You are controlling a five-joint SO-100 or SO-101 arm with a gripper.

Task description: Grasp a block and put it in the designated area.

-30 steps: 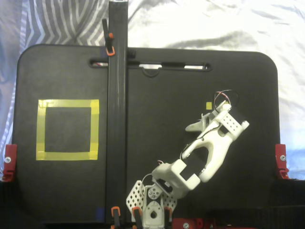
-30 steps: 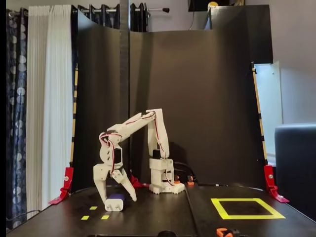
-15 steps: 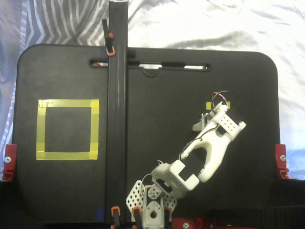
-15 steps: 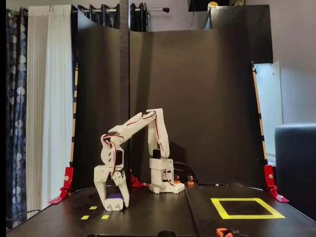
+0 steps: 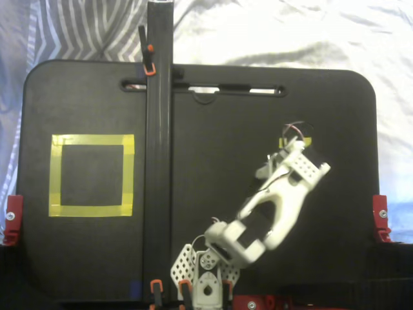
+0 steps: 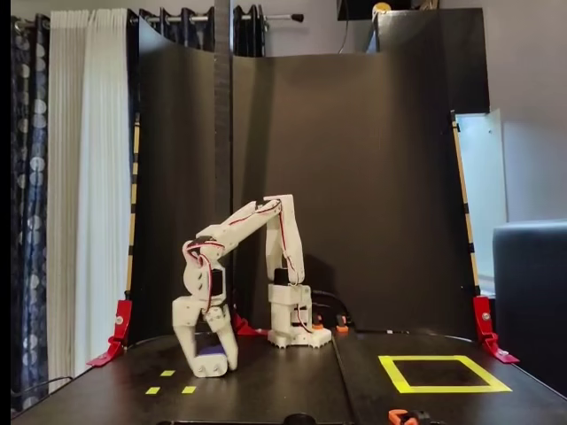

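Observation:
In the fixed view from the front, my white gripper (image 6: 210, 365) points straight down, its tips at board level on the left part of the black board. Its two fingers (image 6: 188, 347) close around the small dark blue block (image 6: 211, 351). In the fixed view from above, the gripper (image 5: 290, 156) is on the right half of the board and hides the block. The designated area, a large yellow tape square, lies far from the gripper, at the right in the front view (image 6: 396, 374) and at the left in the view from above (image 5: 129, 174).
Small yellow tape squares (image 6: 188, 390) lie just in front of the gripper; one (image 5: 284, 142) shows beside it from above. A black bar lies flat between gripper and area. Red clamps (image 6: 113, 341) hold the board's edges. The arm's base (image 6: 292, 332) stands at the back.

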